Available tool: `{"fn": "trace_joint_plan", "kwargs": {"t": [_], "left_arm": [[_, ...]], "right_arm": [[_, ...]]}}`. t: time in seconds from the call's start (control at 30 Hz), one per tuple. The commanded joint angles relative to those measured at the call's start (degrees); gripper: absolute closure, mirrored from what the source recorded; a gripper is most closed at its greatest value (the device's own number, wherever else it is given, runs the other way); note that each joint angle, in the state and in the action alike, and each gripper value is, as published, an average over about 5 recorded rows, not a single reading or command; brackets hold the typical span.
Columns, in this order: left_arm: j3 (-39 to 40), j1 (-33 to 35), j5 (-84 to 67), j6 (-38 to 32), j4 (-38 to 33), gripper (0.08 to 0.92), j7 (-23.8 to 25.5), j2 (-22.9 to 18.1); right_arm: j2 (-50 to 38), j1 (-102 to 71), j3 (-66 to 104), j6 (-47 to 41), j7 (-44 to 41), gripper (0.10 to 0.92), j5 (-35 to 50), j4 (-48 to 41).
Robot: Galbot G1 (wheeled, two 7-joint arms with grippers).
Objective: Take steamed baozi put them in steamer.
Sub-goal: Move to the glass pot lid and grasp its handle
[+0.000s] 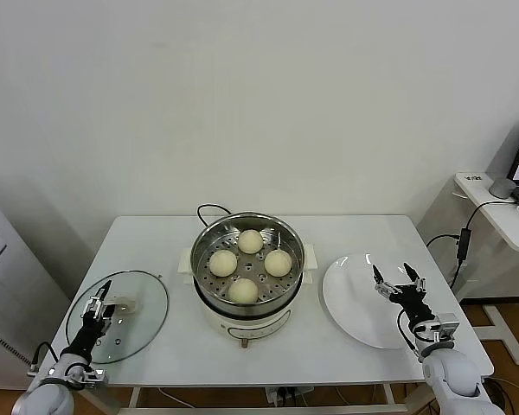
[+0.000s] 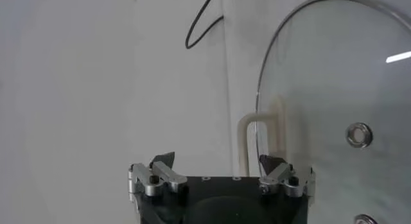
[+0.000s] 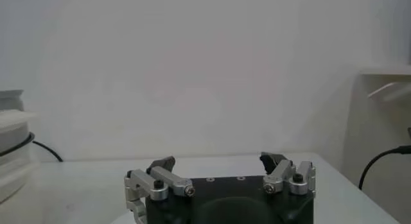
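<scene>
In the head view all four small, round, cream-white steamed baozi (image 1: 250,264) already sit on the perforated tray inside the round shiny stainless-steel steamer (image 1: 247,298) at the centre of the white desk (image 1: 156,251), so the loading step looks done, and the flat white plate (image 1: 350,303) at the lower right of the frame lies bare. The left claw (image 1: 97,304), at the lower left of the frame, stands open over the round glass lid (image 1: 143,303) with its white handle (image 2: 257,132), the fingers astride that handle but not closed on it. The right claw (image 1: 396,282) hangs open and empty above the plate. By my reading, the next move is to cover the pot: pinch the handle squarely, lift the lid level, and carry it over the steamer's rim without knocking the buns.
</scene>
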Motion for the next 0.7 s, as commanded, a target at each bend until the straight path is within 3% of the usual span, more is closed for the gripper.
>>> {"fn": "trace_joint_plan", "kwargs": {"t": [0.03,0.37,0.63,0.7], "left_arm": [[0.26,-0.75,-0.88,-0.41,0.56,0.355,0.61,-0.17],[-0.37,0.05,-4.37,-2.76,-1.86,0.640,0.51,0.41],[-1.68,1.63,-8.97,-1.69,-11.10,0.863,3.05,3.53],[-1.98,1.68,-9.97,-1.16,-12.85,0.887,3.85,4.63]], "right_arm": [[0.20,0.43,-0.15,-0.31,0.09,0.203,-0.02,0.26],[-0.09,1.15,-0.16,-0.80,0.22,0.203,0.25,0.40],[-0.53,1.26,-0.01,-1.07,0.26,0.203,0.73,0.90],[-0.65,1.28,0.08,-1.14,0.30,0.203,0.87,1.17]]}}
